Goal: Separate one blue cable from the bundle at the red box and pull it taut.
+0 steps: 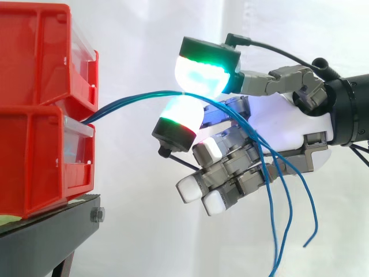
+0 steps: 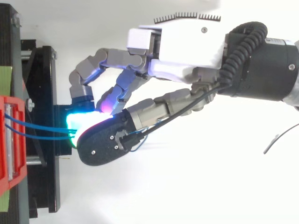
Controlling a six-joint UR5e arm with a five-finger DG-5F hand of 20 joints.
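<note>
Thin, limp, probably slippery, the blue cable (image 1: 132,97) is clamped between the hand's (image 1: 288,112) fingers (image 1: 199,78) near the red box (image 1: 34,161).

A white curtain (image 1: 144,34) is hung across the far side and brightly lit, with faint folds seen toward the upper right. At the lower left a black stand (image 1: 52,231) is set, with a hex bolt (image 1: 97,215) fixed in its near edge. From above, the stand is seen at the left over a bright white ground (image 2: 187,196), and a green strip (image 2: 4,77) is seen along its left side.
</note>
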